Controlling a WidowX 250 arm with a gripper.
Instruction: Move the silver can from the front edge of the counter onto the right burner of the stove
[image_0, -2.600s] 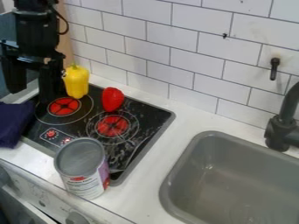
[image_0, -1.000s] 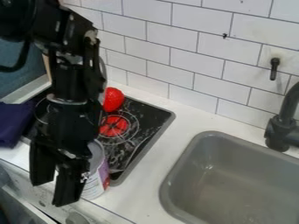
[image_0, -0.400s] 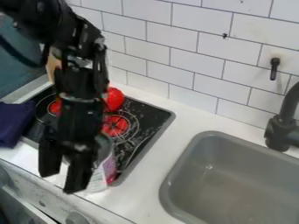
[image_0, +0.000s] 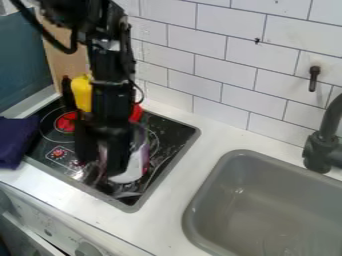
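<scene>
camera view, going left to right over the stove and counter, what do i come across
cloth → left burner → can → sink

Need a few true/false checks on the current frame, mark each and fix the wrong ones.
1. The gripper is over the sink. False: the gripper is over the cooktop.
2. A dark cloth lies at the picture's left edge. True.
3. The can is beside the faucet. False: the can is at the gripper, away from the faucet.
4. Something yellow shows partly behind the arm. True.
5. The faucet is white. False: black.
</scene>
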